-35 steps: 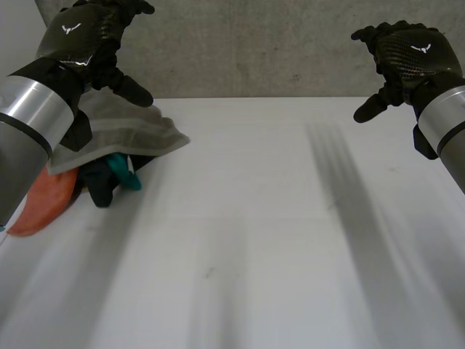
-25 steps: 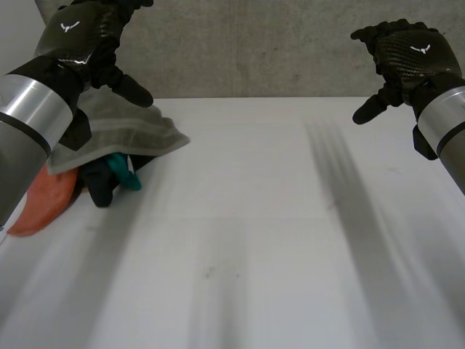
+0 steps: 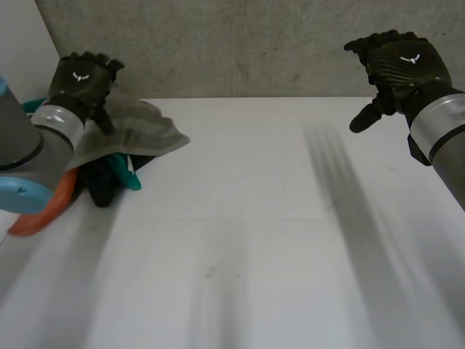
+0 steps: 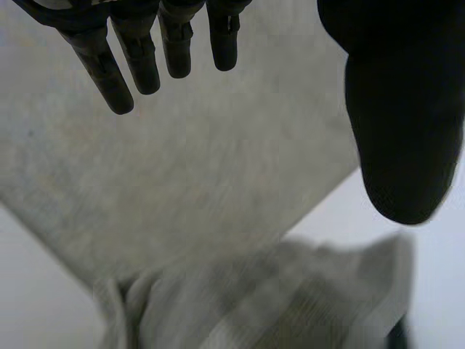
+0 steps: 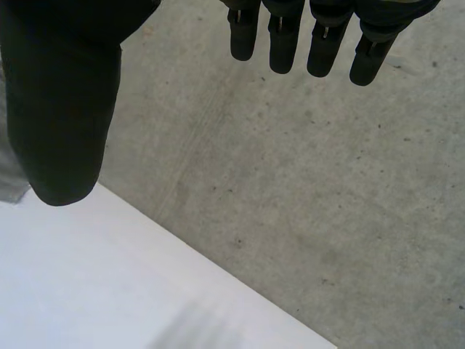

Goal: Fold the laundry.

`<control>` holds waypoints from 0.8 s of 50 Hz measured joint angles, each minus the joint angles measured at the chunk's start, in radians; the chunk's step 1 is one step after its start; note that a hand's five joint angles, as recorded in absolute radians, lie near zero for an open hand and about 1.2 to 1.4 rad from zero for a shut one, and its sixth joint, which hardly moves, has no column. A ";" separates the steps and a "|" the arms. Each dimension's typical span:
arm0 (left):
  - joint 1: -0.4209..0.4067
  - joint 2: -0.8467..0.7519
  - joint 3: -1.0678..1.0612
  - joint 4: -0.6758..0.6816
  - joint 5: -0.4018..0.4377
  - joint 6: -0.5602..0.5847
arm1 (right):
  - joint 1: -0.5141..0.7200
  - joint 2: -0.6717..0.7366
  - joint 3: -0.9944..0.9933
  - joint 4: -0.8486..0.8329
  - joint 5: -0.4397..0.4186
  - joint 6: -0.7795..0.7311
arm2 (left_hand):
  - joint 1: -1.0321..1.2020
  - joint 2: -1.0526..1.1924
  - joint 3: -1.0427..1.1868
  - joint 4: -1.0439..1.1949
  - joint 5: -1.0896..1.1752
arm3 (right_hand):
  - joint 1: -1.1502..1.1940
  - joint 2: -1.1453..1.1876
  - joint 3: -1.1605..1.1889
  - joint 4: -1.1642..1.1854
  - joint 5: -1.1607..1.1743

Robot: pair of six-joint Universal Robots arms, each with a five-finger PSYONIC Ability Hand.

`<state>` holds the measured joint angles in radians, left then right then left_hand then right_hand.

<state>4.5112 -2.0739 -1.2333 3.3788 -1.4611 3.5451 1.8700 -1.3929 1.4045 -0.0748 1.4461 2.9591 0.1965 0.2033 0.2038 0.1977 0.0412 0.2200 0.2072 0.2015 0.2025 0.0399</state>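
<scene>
Laundry pile (image 3: 109,156) is spotted upper left in the head view, on the table (image 3: 254,240). Four pieces can be counted: grey towel (image 3: 138,127) on top, black cloth (image 3: 102,185), teal cloth (image 3: 128,178) and orange cloth (image 3: 45,212), partly blocked by the left arm (image 3: 29,145). In its wrist view the left hand (image 4: 403,123) is seen spread, nothing held, towel beneath. The right hand (image 3: 396,64), upper right, is spread too, against the wall (image 3: 240,43).

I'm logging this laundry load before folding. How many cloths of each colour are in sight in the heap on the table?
Grey cloth: 1
Orange cloth: 1
Teal cloth: 1
Black cloth: 1
Total: 4 in sight; more may lie hidden underneath.
</scene>
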 measured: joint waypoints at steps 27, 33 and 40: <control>0.041 -0.305 0.367 0.063 -0.020 0.207 | 0.002 0.061 0.003 -0.002 0.000 -0.078 | 0.751 0.963 0.962 0.992 0.907 | 0.000 0.000 0.000 0.000 0.000; -0.091 -0.090 0.334 0.079 -0.017 0.075 | -0.001 0.057 0.000 -0.002 0.000 -0.084 | 0.752 0.988 0.981 0.998 0.962 | 0.000 0.000 0.000 0.000 0.000; -0.296 0.124 0.256 0.092 -0.008 -0.128 | -0.009 0.040 -0.004 -0.001 0.001 -0.082 | 0.752 0.988 0.982 0.999 0.970 | 0.000 0.000 0.000 0.000 0.000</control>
<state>4.2149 -1.9500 -0.9773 3.4708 -1.4690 3.4168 1.8612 -1.3527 1.4004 -0.0755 1.4468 2.8772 0.9485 1.1909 1.1856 1.1964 1.0112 0.2200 0.2072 0.2015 0.2025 0.0399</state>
